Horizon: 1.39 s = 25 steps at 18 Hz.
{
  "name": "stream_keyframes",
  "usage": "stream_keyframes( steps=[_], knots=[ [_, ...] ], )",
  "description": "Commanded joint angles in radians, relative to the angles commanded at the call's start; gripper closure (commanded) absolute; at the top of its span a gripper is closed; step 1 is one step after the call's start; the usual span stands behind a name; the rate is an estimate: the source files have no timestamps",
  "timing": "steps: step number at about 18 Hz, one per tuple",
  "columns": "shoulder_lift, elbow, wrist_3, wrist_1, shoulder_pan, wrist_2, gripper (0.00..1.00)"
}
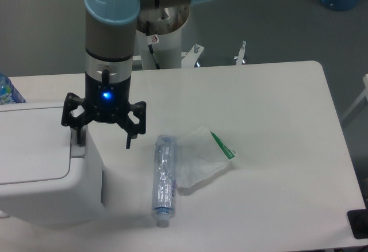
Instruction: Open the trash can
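Observation:
The trash can [40, 165] is a large white boxy bin at the left edge of the table, its flat lid down. A narrow grey push tab [75, 147] runs along the lid's right side. My gripper [103, 141] hangs over the bin's right edge, fingers spread wide and open with nothing between them. Its left fingertip [77, 138] sits at the top of the grey tab; whether it touches is unclear. The right fingertip [129, 142] hangs outside the bin over the table.
A crushed clear plastic bottle [163, 179] lies on the table right of the bin. A crumpled white wrapper with a green edge [202, 156] lies beside it. A blue-capped bottle [7, 90] stands behind the bin at the far left.

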Motion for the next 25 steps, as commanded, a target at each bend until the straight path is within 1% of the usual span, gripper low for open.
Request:
stream_keyframes(
  steps=[16,18,21,23,25],
  knots=[
    [-0.003,0.003,0.0,0.0,0.0,0.0,0.0],
    [-0.002,0.023,0.006,0.002,0.0,0.0,0.0],
    [-0.003,0.084,0.014,0.009,0.006,0.003,0.0],
    [-0.005,0.13,0.052,0.011,0.015,0.006,0.0],
    [0.0,0.152,0.096,0.009,0.06,0.008,0.0]
  ],
)
